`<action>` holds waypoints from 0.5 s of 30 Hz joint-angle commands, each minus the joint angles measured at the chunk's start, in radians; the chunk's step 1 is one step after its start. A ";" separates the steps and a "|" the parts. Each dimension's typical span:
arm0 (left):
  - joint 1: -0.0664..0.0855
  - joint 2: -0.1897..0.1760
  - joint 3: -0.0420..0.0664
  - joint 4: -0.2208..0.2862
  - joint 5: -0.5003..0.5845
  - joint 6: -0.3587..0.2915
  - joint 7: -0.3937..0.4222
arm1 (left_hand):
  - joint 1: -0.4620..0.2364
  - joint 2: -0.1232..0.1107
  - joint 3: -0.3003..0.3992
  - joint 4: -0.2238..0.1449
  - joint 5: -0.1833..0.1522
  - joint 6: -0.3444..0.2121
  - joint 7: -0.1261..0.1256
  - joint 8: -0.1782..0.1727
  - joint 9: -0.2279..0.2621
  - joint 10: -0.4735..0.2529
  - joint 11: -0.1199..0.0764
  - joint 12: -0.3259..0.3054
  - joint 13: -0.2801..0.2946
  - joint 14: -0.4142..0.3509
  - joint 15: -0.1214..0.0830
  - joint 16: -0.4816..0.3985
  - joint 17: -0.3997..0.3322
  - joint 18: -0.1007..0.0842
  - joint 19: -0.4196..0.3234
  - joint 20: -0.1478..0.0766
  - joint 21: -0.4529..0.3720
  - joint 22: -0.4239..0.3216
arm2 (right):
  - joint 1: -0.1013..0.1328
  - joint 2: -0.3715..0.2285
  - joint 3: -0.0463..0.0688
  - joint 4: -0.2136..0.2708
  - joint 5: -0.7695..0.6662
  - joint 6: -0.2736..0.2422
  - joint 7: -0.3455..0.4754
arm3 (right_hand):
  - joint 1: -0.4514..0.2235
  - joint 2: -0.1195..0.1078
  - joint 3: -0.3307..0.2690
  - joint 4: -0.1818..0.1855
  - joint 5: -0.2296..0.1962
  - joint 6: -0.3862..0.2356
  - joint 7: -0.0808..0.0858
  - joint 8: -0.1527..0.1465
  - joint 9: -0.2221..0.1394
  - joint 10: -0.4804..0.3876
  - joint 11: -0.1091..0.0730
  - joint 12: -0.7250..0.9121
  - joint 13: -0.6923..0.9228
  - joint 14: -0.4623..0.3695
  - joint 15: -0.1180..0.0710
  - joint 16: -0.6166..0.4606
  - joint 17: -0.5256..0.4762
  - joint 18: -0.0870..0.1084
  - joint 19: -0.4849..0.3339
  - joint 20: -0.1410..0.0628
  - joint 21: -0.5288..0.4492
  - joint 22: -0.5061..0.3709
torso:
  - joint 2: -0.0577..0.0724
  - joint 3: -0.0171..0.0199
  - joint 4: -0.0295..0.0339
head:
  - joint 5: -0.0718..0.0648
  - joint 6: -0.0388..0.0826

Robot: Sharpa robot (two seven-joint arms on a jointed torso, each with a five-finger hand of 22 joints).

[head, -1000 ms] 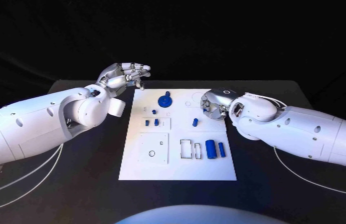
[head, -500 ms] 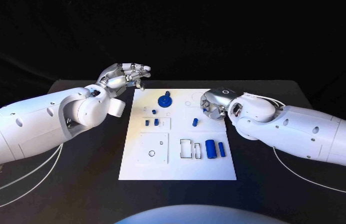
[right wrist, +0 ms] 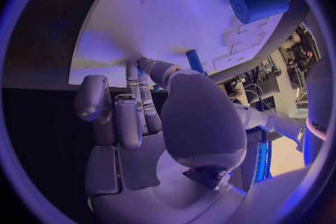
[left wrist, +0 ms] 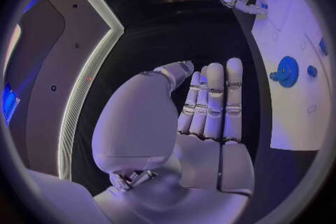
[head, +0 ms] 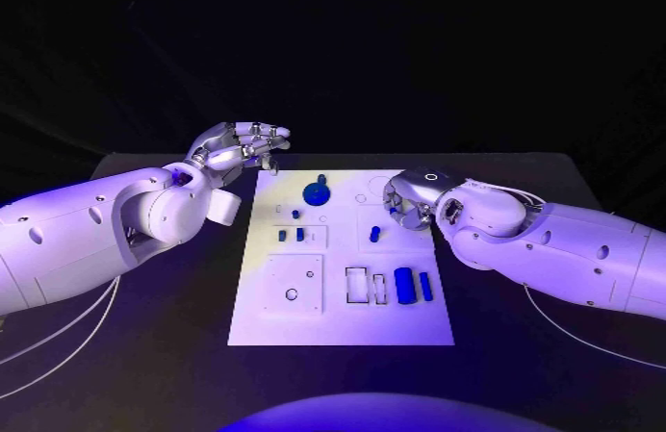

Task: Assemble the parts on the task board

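Observation:
The white task board (head: 340, 302) lies in the middle of the table. On it are a round blue disc with a knob (head: 318, 194), several small blue pegs (head: 291, 234), one peg (head: 374, 233) on its own, a thick blue cylinder (head: 404, 286) and a thin bar (head: 426, 287). My left hand (head: 244, 144) hovers over the board's far left corner with its fingers half bent, holding nothing (left wrist: 210, 106). My right hand (head: 411, 201) is low at the board's right edge, fingers curled in. Its fingertips (right wrist: 143, 67) come down on the board beside the lone peg (right wrist: 195, 60), which stands free.
The board has empty outlined slots (head: 368, 286) near the cylinder and a square plate with a small ring (head: 293, 293) at its near left. Black table (head: 166, 336) surrounds the board on all sides. Both white forearms lie along the board's left and right sides.
My right hand and forearm have stayed in place. The left hand and the parts have stayed where they were.

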 commanded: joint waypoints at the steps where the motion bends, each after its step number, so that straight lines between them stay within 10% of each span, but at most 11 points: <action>1: 0.000 0.002 0.001 0.002 -0.009 0.009 -0.005 | -0.003 -0.004 0.000 -0.009 0.000 0.000 0.006 -0.006 0.001 -0.007 0.001 -0.004 -0.001 -0.004 0.004 0.000 0.000 0.014 0.002 -0.003 -0.006 -0.002 | -0.013 -0.001 -0.009 -0.003 -0.015 0.011 -0.016 | 0.003 0.014 0.003 -0.004 -0.002 0.006 -0.001 0.004 0.004 0.017 -0.012 0.003 0.001 0.040 -0.005 0.001 -0.001 -0.017 0.008 0.000 0.007 0.003 | 0.000 -0.0003 0.0004 | 0.000 -0.001; 15: 0.000 0.001 0.001 0.002 -0.014 0.016 -0.017 | -0.004 -0.004 0.001 -0.011 0.000 0.000 0.008 -0.007 0.002 -0.013 0.003 -0.008 -0.002 -0.009 0.006 -0.004 -0.001 0.014 0.000 -0.001 -0.009 -0.003 | -0.013 -0.024 -0.008 0.028 -0.014 -0.070 0.005 | 0.002 0.010 0.004 -0.007 0.001 0.005 -0.001 0.004 0.005 0.018 -0.012 0.001 0.001 0.040 -0.006 0.000 -0.002 -0.018 0.011 -0.001 0.013 0.007 | -0.001 -0.0011 -0.0002 | 0.001 0.002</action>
